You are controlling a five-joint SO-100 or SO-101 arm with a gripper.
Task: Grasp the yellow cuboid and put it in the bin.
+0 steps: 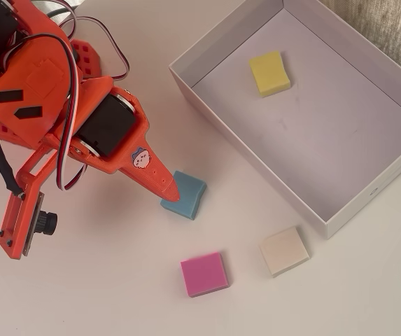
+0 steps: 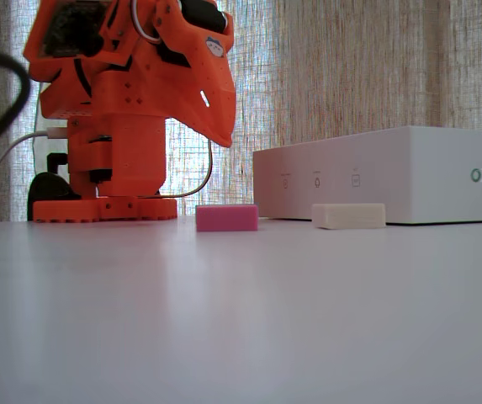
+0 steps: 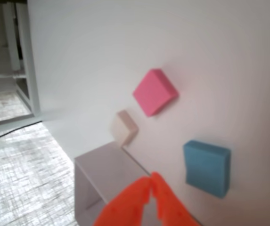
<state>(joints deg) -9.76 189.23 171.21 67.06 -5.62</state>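
Observation:
The yellow cuboid (image 1: 269, 73) lies flat on the greyish-lilac floor of the bin (image 1: 326, 133), near its far left corner in the overhead view. It is hidden behind the bin's wall (image 2: 409, 172) in the fixed view and out of the wrist view. My orange gripper (image 1: 171, 190) is shut and holds nothing. It hangs well above the table (image 2: 224, 139), outside the bin, with its tip over the edge of a blue block (image 1: 187, 196). In the wrist view the closed fingertips (image 3: 151, 178) point past the bin's corner (image 3: 102, 174).
The blue block (image 3: 206, 167), a pink block (image 1: 203, 274) (image 2: 226, 218) (image 3: 154, 92) and a cream block (image 1: 284, 250) (image 2: 349, 215) (image 3: 125, 127) lie on the white table in front of the bin. The arm's base (image 2: 106, 168) stands to the left.

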